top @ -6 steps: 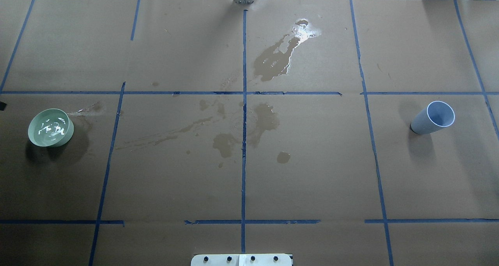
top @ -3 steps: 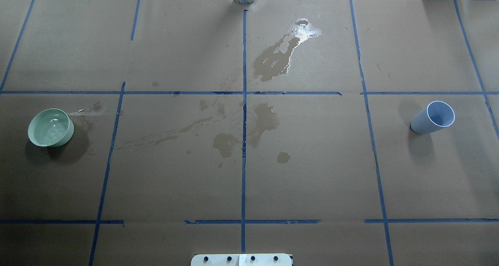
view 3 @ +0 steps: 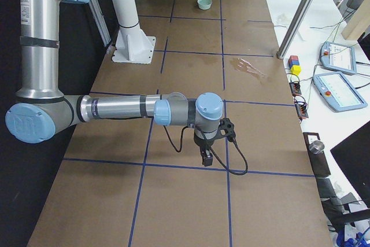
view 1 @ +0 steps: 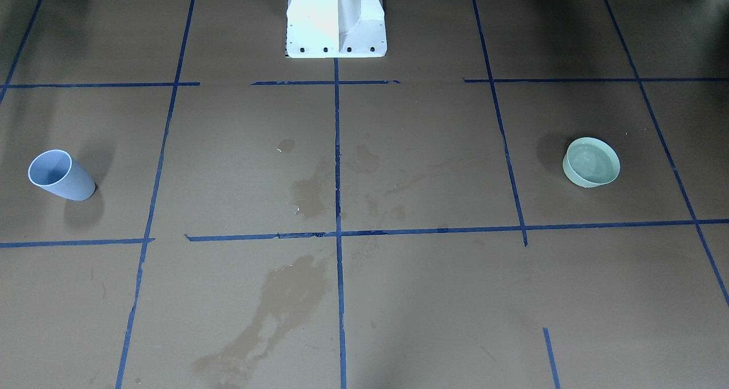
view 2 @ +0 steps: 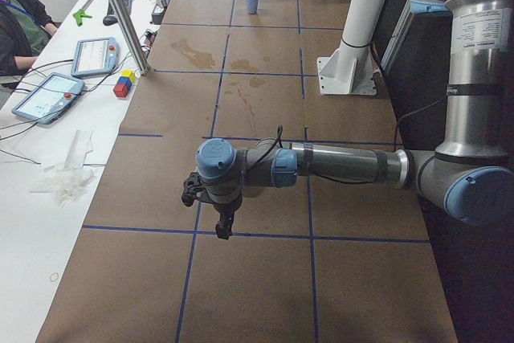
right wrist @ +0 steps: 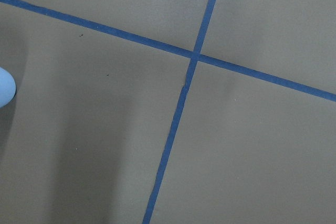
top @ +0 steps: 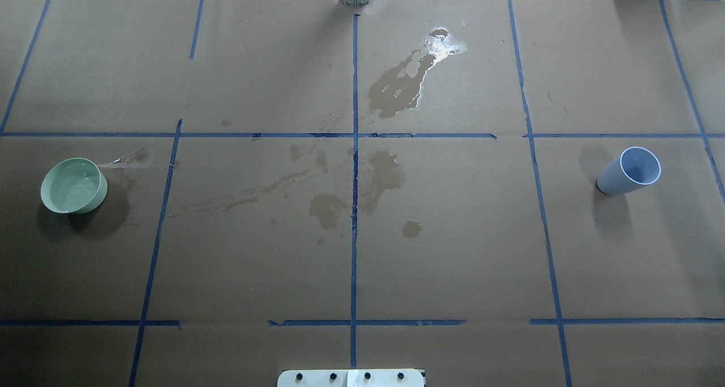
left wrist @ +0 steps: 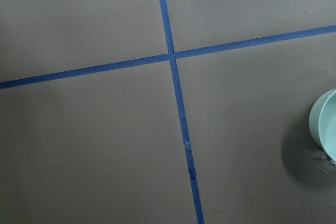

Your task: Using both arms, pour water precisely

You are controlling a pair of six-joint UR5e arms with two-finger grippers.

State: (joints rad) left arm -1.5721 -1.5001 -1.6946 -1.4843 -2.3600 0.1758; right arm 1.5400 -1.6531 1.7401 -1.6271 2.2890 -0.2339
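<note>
A pale green bowl stands at the table's left and holds the water, which looks calm. The bowl also shows in the front view, far off in the right side view, and by its rim in the left wrist view. A light-blue cup stands upright at the table's right, also in the front view. My left gripper and right gripper hang over bare paper, far from both vessels. They show only in the side views; I cannot tell whether they are open or shut.
Wet patches of spilled water lie at the table's middle and far middle. The white pedestal stands at the robot's edge. Blue tape lines grid the brown paper. A metal post, tablets and an operator are beyond the far edge.
The white ripples and glints on the water in the bowl have died down and the surface is now smooth. Bowl and cup have not moved.
</note>
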